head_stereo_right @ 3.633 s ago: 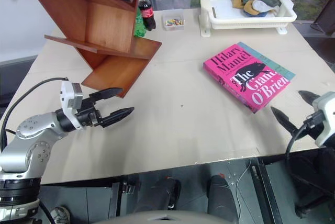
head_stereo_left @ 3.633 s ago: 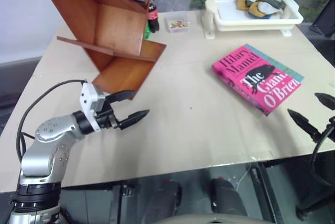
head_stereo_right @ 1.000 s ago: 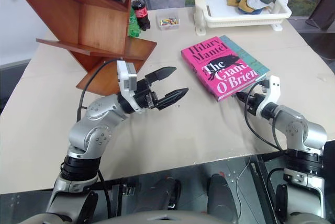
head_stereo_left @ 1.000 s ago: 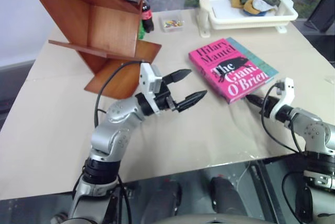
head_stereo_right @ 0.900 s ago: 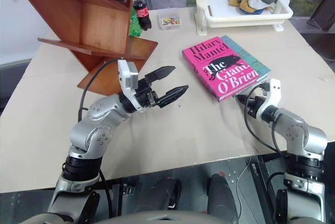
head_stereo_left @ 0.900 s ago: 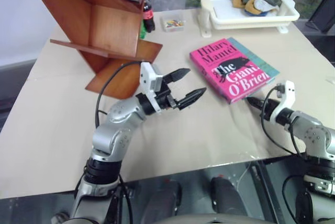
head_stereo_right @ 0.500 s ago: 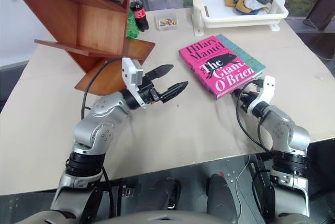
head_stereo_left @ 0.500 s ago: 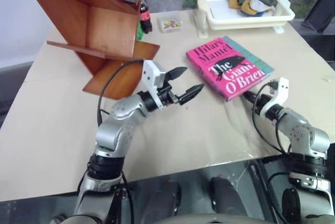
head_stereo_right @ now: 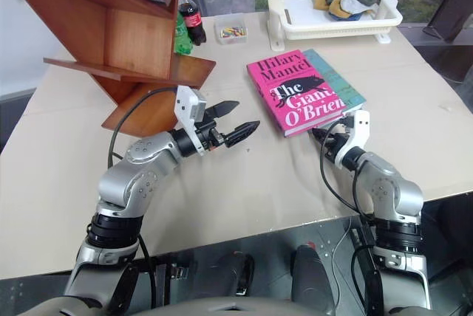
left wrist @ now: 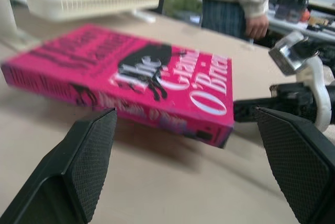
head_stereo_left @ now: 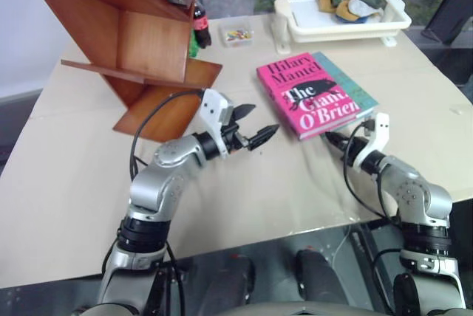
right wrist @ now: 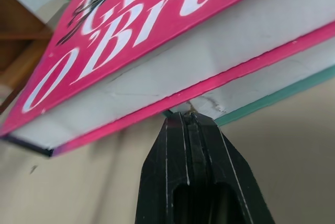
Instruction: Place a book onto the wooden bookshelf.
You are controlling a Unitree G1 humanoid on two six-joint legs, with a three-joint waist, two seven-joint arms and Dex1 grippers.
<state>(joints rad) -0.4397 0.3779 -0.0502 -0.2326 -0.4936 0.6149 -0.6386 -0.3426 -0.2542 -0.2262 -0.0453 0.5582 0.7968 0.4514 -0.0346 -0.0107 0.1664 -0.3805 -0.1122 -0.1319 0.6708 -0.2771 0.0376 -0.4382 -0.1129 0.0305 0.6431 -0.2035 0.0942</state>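
Now the book (head_stereo_left: 314, 94) is seen flat on a teal book (head_stereo_left: 353, 87), towards the bench's (head_stereo_left: 244, 183) far right. The right hand (right wrist: 189, 122), pressed together, touches its near corner; the left hand (head_stereo_left: 255, 125) is spread beside it.

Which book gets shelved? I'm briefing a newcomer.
Find the tilted wooden bookshelf at the table's far left, then look right to mid-table. The book lies flat on a teal book; only it is bright pink, lettered "The Giant O'Brien".
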